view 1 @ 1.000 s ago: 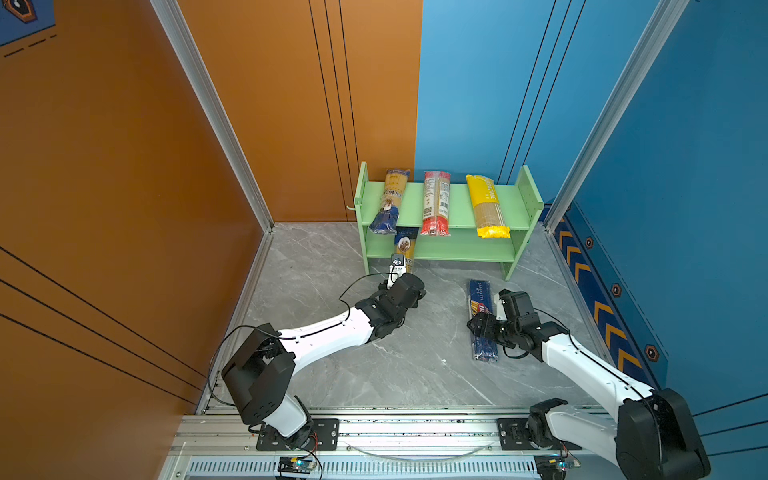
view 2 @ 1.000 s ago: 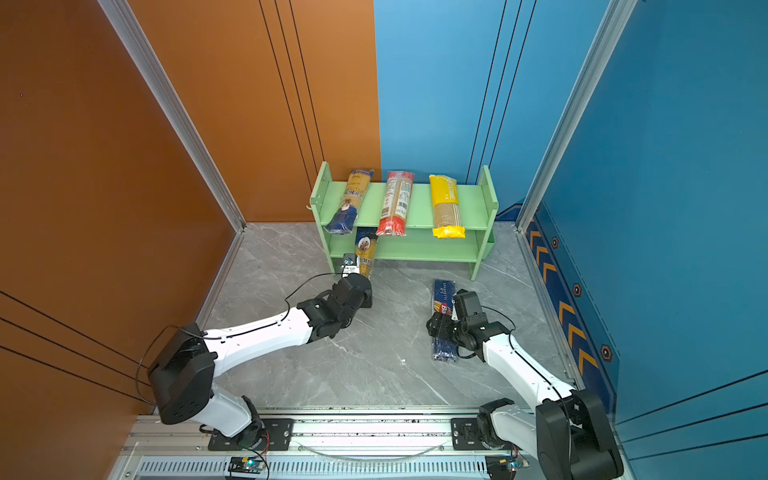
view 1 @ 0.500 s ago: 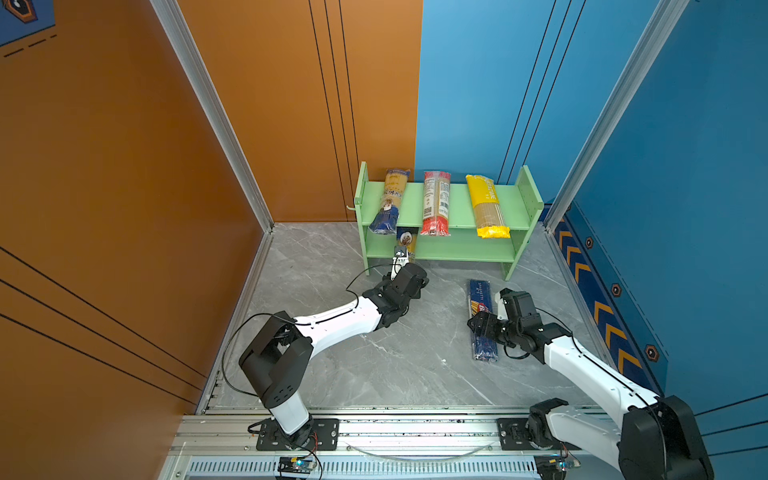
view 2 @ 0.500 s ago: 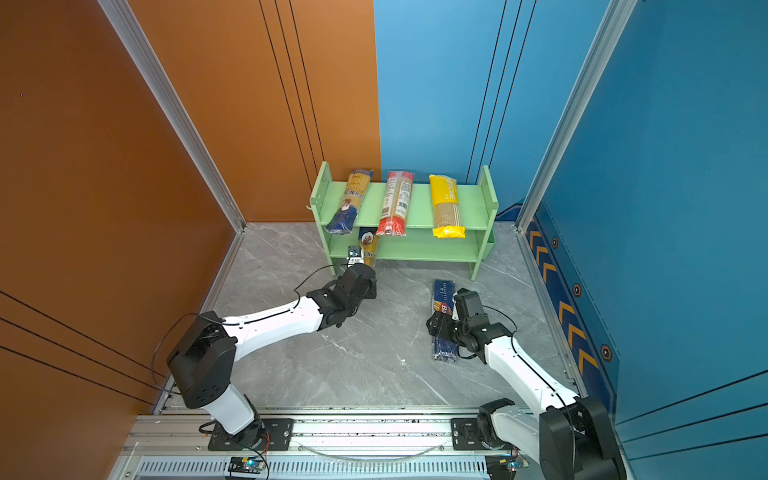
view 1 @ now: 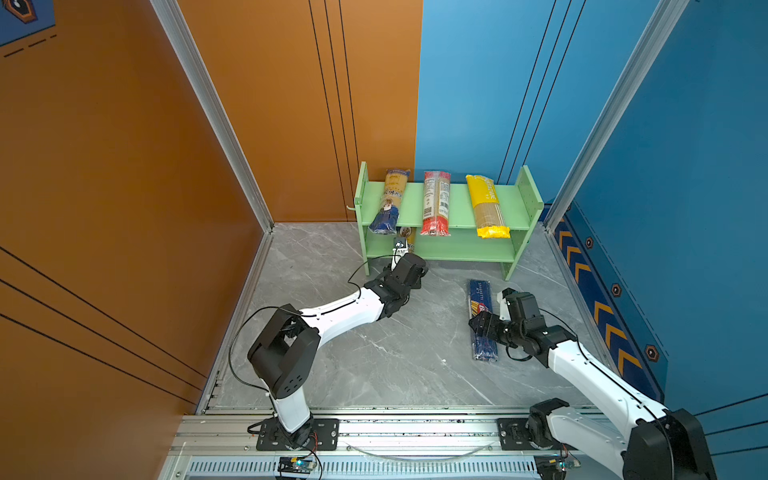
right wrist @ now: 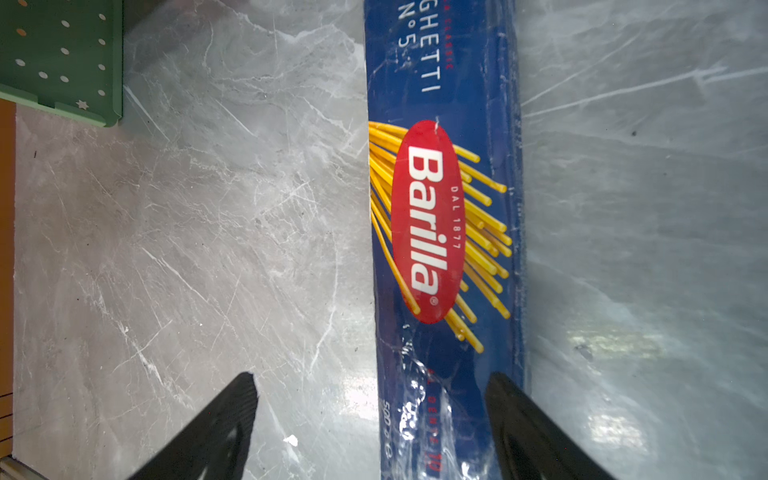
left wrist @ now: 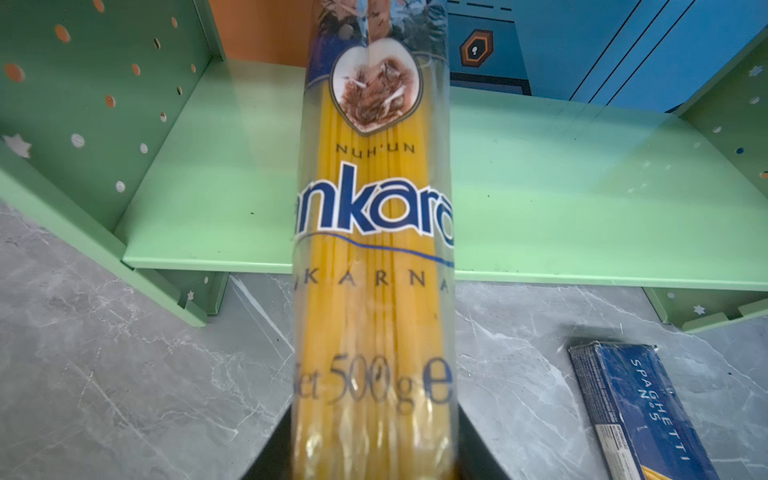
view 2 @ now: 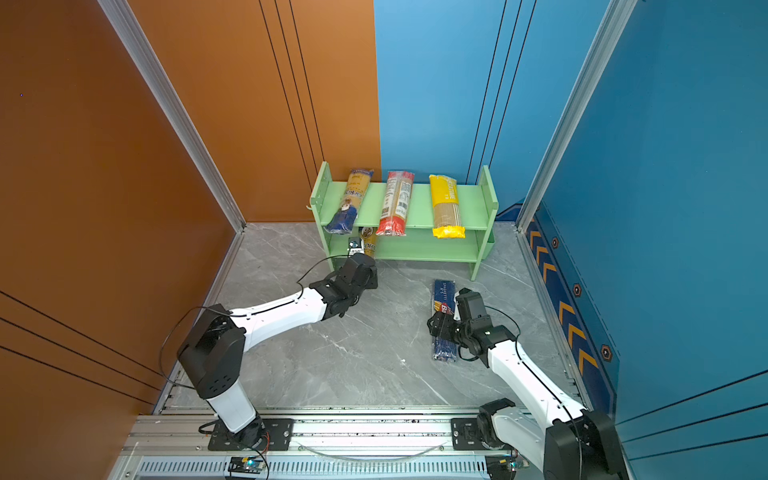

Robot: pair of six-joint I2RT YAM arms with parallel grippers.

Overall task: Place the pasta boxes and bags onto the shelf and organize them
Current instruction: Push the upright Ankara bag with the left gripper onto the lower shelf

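Grey marble counter [right wrist: 208,249], left tool [left wrist: 370,451] gripping an ankara bag [left wrist: 374,249] reaching over the lower tier of the shelf [left wrist: 561,199], right tool [right wrist: 370,380] spread wide over a Barilla pack [right wrist: 444,208]

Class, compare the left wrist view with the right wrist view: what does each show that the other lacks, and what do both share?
Left wrist only: the ankara bag, reaching over the lower tier of the shelf. Right wrist only: the open right gripper straddling the Barilla pack, and its red logo. Both: the pack, the shelf, the grey marble floor.
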